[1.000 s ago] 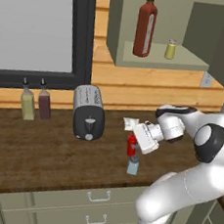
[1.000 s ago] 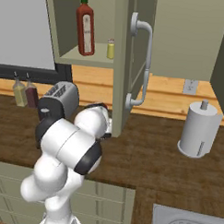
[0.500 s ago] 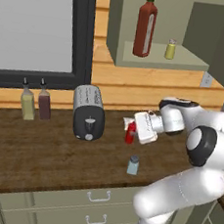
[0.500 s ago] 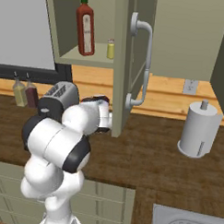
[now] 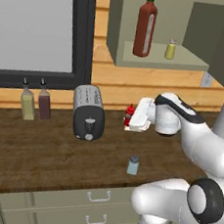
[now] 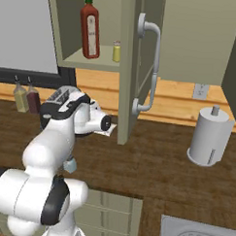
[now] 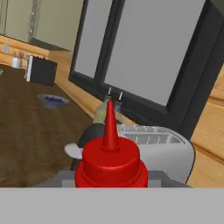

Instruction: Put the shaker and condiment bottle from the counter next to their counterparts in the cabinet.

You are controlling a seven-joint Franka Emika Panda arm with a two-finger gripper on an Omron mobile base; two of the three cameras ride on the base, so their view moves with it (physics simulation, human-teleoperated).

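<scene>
My gripper [image 5: 131, 117] pinches the condiment bottle [image 5: 129, 114], lifted above the counter [image 5: 40, 150]; the shaker [image 5: 133, 164] stands on the wood below.

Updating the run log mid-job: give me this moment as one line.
gripper: shut on small red squeeze bottle, lifted | small pale blue-grey shaker: on wooden counter | grey-green cabinet: open

Bright red condiment bottle [image 7: 111, 164], pale blue-grey shaker [image 5: 133, 164], dark-brown counter [image 5: 40, 155].

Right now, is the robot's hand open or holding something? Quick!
Gripper: shut on the condiment bottle, lifted off the counter.
</scene>
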